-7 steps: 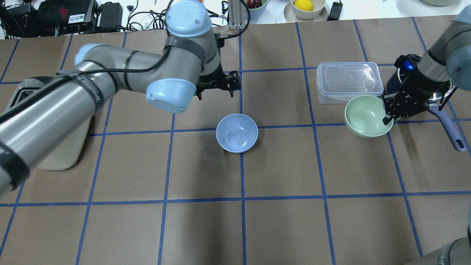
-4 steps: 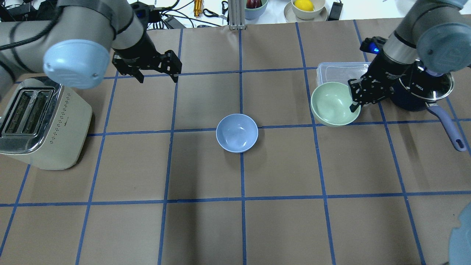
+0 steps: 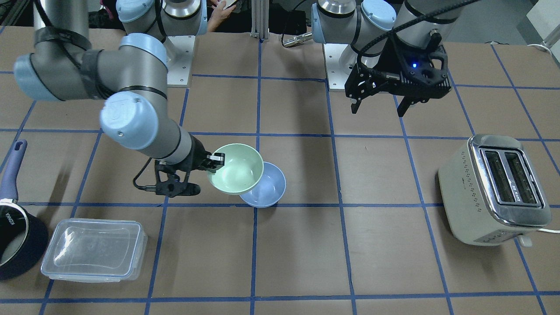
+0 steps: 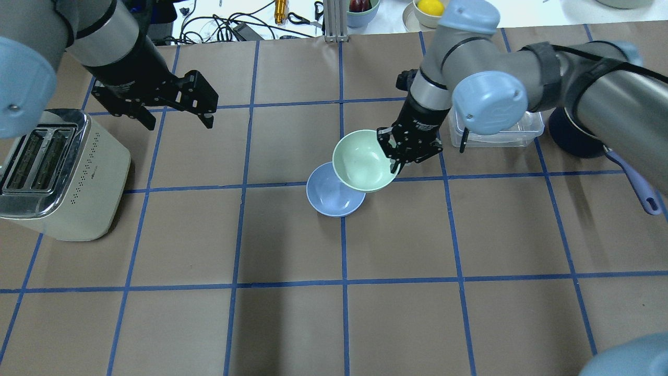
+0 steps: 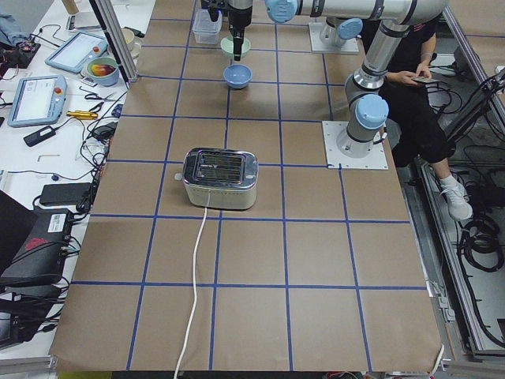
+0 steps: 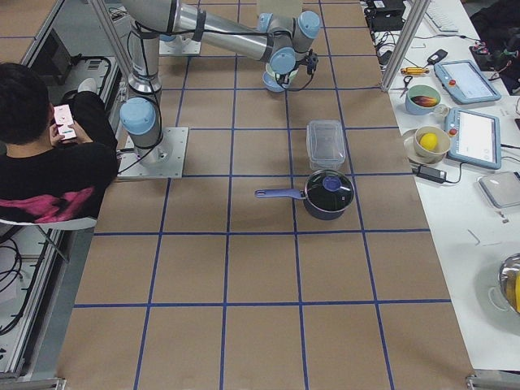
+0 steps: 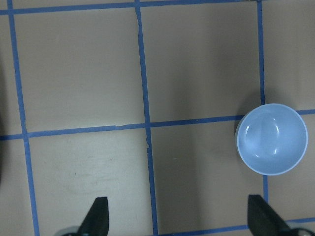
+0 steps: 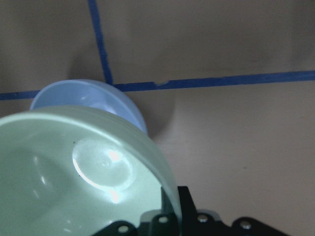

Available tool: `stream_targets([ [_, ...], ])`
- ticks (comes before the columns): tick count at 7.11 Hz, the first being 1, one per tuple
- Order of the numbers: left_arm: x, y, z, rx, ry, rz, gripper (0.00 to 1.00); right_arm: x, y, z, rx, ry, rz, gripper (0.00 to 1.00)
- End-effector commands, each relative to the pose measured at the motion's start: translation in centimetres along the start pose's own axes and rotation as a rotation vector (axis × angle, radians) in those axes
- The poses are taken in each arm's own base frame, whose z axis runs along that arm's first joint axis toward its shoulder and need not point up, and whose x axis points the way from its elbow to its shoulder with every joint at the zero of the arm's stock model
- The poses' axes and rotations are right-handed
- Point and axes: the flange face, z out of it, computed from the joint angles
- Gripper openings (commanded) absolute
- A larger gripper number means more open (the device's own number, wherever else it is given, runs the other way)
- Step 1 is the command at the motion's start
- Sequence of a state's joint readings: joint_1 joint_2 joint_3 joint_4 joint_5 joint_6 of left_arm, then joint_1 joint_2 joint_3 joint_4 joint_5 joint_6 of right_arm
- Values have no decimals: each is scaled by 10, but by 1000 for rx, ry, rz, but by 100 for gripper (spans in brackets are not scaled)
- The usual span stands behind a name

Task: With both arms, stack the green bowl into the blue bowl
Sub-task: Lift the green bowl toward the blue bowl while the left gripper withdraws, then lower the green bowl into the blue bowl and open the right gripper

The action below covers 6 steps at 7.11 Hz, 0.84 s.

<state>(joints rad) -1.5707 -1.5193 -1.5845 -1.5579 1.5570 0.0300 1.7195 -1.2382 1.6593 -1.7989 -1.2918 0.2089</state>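
The right gripper [image 4: 395,158] pinches the green bowl [image 4: 360,159] by its near rim, held aloft, with the blue bowl [image 4: 324,197] on the table just below and beyond the held bowl's far edge, while the left gripper [image 4: 179,124] hangs open and empty, farther off.

The pale green bowl [image 4: 360,162] hangs tilted, partly over the upright light blue bowl [image 4: 324,197].
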Motion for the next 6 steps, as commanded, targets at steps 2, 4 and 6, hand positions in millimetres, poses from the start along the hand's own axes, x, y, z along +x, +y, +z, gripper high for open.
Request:
stream_targets([
  [2,-13,9,-10,-8,-41,-53,100,-46,-1,48,12,-24,22,0],
  [4,-11,-3,-11,62,-39,-59,100,-42,0,53,1,-16,28,0],
  [6,-11,0,-13,55,-42,-55,100,-32,5,65,-18,-5,39,0],
])
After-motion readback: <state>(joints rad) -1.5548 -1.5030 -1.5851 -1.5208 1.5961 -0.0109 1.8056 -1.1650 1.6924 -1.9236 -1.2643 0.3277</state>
